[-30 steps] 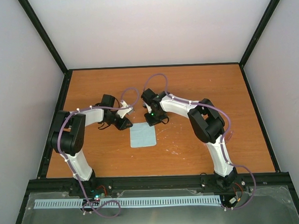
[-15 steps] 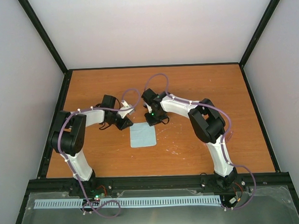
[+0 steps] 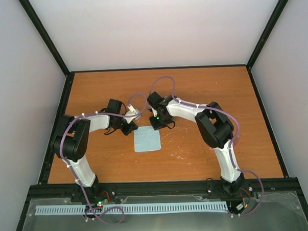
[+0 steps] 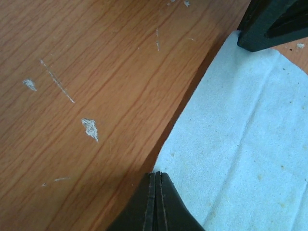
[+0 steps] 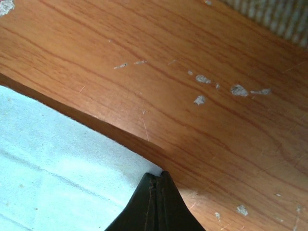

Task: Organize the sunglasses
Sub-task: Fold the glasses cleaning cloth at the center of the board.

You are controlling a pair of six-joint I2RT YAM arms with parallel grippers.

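- Sunglasses (image 3: pixel 237 139): faint pinkish outline, made out only from above, lying on the table (image 3: pixel 209 87) just beside the right arm (image 3: pixel 216 128), well apart from the cloth (image 3: pixel 147 140).
- Left gripper (image 4: pixel 156 175): jaws closed, pinched on one far cloth corner.
- Right gripper (image 5: pixel 156 175): jaws closed on the other far corner.
- Handling: both corners are best raised together and level, so that neither pinch slips.

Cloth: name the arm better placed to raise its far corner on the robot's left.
Left, likely. The left gripper is shut right on that corner of the cloth, whose edge there looks lifted off the table. The right gripper pinches the other far corner, across the cloth.
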